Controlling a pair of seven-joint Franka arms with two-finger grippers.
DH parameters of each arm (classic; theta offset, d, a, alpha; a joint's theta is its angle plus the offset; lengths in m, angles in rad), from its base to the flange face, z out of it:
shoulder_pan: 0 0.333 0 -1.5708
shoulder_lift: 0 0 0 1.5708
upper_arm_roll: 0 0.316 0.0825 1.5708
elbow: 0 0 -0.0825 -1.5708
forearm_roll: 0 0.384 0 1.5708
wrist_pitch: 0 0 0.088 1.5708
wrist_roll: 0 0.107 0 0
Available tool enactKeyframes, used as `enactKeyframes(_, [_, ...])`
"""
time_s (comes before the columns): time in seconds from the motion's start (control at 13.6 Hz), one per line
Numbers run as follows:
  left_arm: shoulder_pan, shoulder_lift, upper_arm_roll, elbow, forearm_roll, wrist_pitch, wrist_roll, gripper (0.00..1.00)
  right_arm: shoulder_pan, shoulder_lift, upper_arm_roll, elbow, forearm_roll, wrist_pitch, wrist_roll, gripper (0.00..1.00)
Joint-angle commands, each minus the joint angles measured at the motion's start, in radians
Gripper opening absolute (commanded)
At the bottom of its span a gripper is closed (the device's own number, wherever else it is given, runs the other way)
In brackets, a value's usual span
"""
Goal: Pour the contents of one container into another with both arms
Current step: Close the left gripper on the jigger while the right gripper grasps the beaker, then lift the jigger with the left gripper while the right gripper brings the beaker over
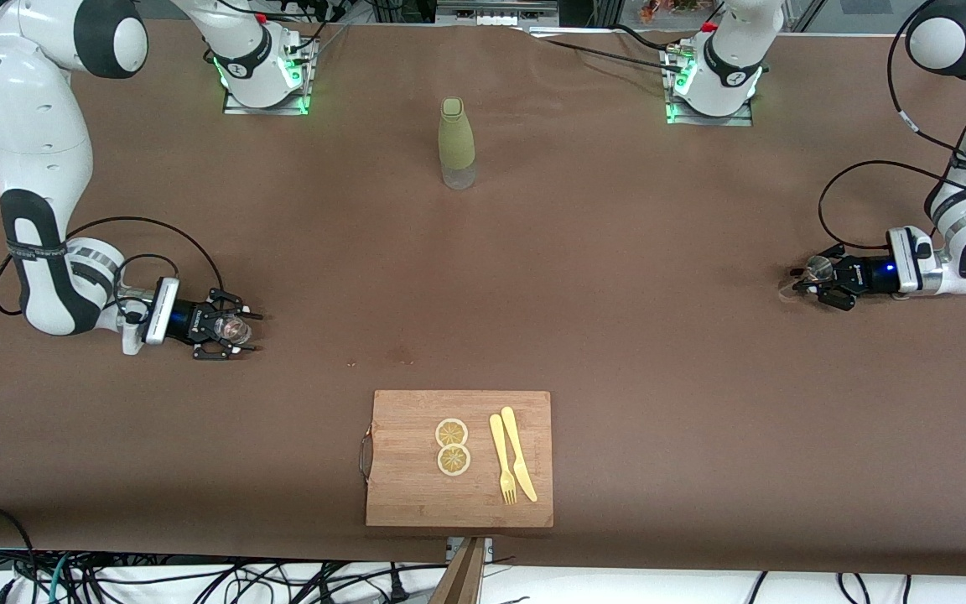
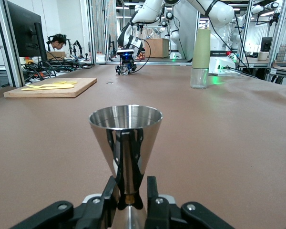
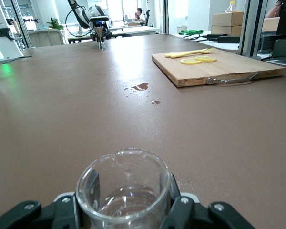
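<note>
My right gripper (image 1: 231,329) rests low at the right arm's end of the table, closing on a clear glass beaker (image 1: 238,327). In the right wrist view the beaker (image 3: 125,191) stands upright between the fingers (image 3: 181,210) with a little clear liquid in its bottom. At the left arm's end of the table, my left gripper (image 1: 810,282) is shut on a steel jigger (image 1: 817,268). The left wrist view shows the jigger (image 2: 126,138) upright, with the fingers (image 2: 108,196) clamped at its narrow waist. The cup's inside is partly hidden.
A green bottle (image 1: 456,138) with a clear base stands mid-table between the arm bases. A wooden cutting board (image 1: 416,495) near the front edge carries two lemon slices (image 1: 452,445), a yellow fork (image 1: 500,457) and a knife (image 1: 519,453). Small spill spots (image 3: 142,86) mark the cloth.
</note>
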Motion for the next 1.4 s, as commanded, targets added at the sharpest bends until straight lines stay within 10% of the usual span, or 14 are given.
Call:
enactKeyframes(0.0, [-0.004,0.015,0.015,0.012,-0.019,-0.023,0.140,0.00,-0.004,0.023,0.001,0.021,0.017,-0.015,-0.011,0.62])
enactKeyframes(1.33, [-0.196,-0.118,-0.094,0.069,-0.041,0.121,-0.278,0.00,0.033,0.020,0.080,0.176,0.054,-0.001,0.167,0.27])
